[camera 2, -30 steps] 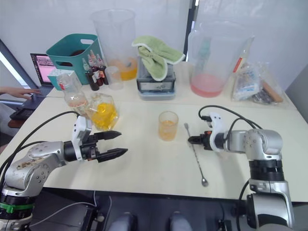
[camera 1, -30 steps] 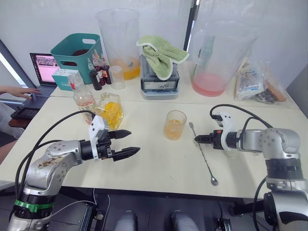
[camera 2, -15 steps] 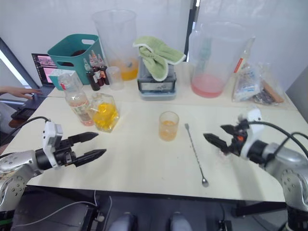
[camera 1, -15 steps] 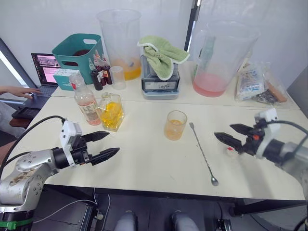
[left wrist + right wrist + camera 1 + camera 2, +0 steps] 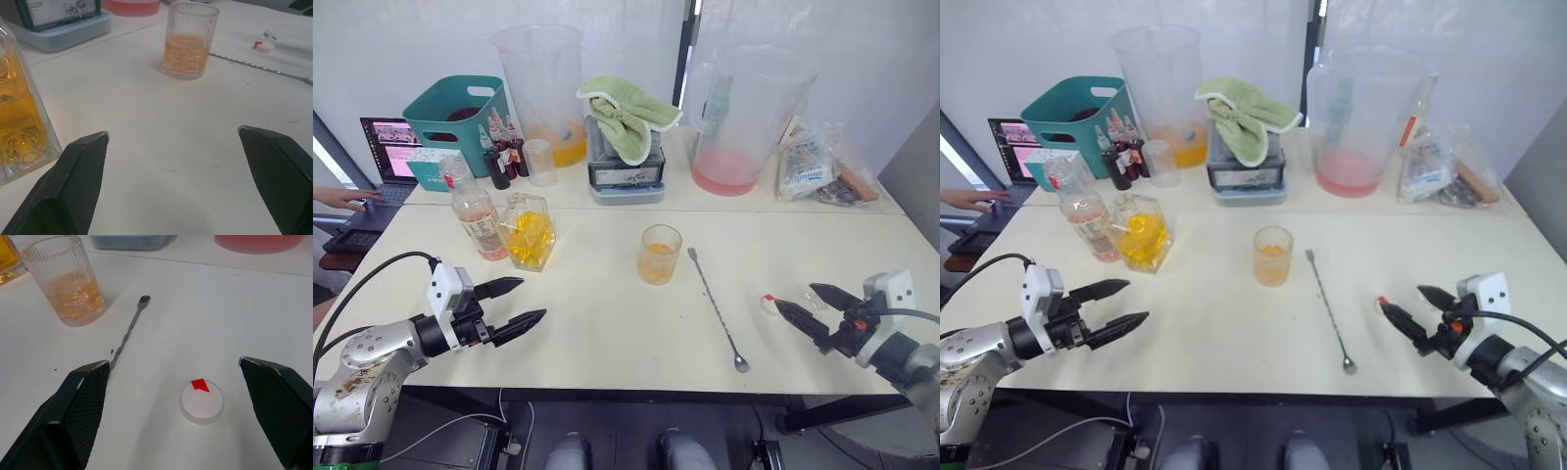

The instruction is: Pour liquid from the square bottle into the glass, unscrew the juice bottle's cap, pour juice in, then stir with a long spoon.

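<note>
In the left eye view, the glass [image 5: 660,254] is sitting near the middle of the table [image 5: 607,323] holding orange liquid. The long spoon [image 5: 715,308] is lying flat just at its 3 o'clock, its long axis running from about 11 o'clock to 5 o'clock, bowl end toward the near edge and forked end away. The square bottle [image 5: 527,231] and the juice bottle [image 5: 476,211] are standing upright side by side, at the glass's 9 o'clock. A white cap [image 5: 768,305] is resting on the table at the spoon's 3 o'clock. The left gripper [image 5: 514,305] is hovering with its fingers spread wide and holding nothing; the right gripper [image 5: 810,308], just past the cap, is likewise gaping and empty.

In the right eye view, a person's hand [image 5: 962,200] is resting at a laptop [image 5: 1005,147] off the table's far left corner.

In the left wrist view, the glass is standing ahead between the splayed fingers, the square bottle close beside one of them.

In the right wrist view, the cap is lying between the parted fingers, the spoon's forked end pointing toward the far side of the table.

Judging by the filled glass and loose cap, pouring looks finished and stirring, with the spoon laid down, looks finished too. Next, the right gripper needs to finish drawing back, leaving the spoon on the table.
</note>
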{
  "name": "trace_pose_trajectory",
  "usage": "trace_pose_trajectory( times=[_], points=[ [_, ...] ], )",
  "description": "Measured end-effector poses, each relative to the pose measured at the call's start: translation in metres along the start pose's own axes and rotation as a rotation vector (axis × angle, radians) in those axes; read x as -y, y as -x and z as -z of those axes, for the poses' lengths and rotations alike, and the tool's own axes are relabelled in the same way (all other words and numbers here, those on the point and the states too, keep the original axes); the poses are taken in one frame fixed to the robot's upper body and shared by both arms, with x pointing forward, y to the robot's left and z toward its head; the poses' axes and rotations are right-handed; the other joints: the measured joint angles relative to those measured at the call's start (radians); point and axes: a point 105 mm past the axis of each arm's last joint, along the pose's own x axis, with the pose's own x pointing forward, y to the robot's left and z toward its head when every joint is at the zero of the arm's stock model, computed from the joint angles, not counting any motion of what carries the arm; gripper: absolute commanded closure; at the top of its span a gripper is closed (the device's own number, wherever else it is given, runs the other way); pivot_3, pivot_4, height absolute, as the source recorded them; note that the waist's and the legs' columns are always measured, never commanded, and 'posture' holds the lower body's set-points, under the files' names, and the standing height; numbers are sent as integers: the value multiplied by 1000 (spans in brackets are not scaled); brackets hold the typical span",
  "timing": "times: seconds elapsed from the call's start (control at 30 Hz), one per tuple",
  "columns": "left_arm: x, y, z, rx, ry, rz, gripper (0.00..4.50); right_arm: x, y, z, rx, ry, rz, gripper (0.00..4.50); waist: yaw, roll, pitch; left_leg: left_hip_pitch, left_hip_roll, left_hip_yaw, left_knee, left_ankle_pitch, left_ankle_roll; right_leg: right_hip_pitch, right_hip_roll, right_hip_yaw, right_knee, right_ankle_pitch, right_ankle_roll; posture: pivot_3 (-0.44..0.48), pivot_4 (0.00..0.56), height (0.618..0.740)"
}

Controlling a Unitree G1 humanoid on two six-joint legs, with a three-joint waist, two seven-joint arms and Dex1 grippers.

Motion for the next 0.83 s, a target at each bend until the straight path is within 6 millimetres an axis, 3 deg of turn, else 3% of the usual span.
trace_pose_trajectory(
  times=[0.83],
  points=[
    [-5, -3, 5, -58, -15, -20, 0, 6, 9, 9, 9, 36, -14, 27, 1, 0, 0, 0, -1, 0, -1, 0, 0, 0, -1, 0, 0, 0, 0, 0, 150, 740]
  ],
)
